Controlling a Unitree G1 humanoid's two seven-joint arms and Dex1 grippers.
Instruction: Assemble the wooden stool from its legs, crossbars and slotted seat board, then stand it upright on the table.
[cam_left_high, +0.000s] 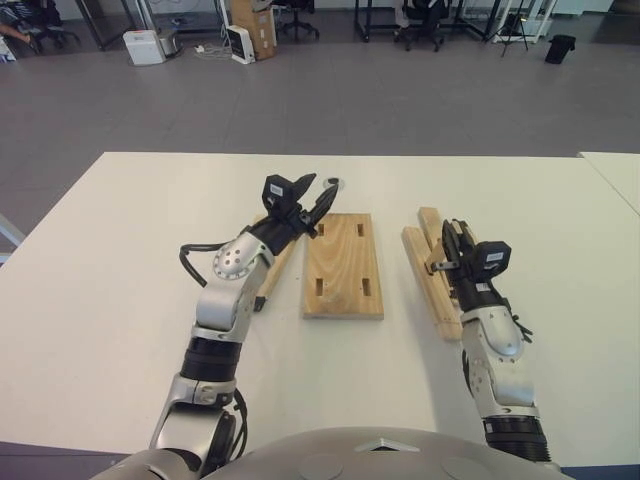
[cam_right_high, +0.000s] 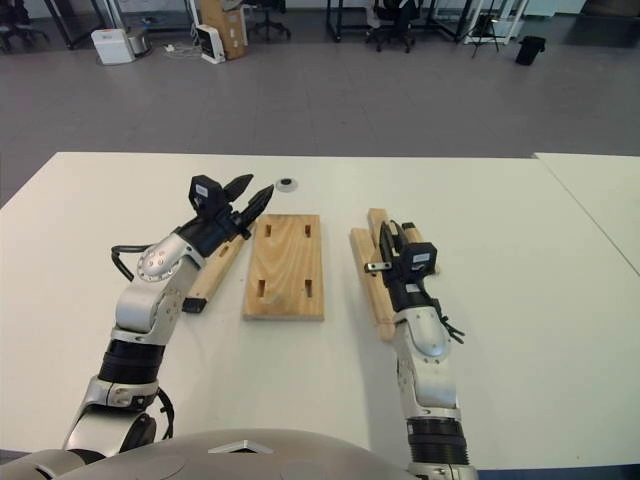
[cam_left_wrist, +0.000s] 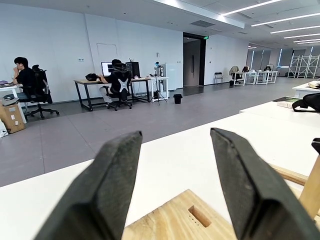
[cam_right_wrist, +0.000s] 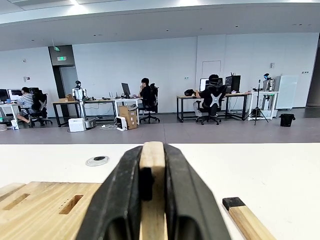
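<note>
Assembly is barely starting: the seat board is lying flat and unjoined, the right end effector is clamping a leg, and the left end effector is gaping apart.

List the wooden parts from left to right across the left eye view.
Wooden leg lying under the left arm → slotted seat board → wooden bars lying side by side, with the right gripper shut on another piece above them.
</note>
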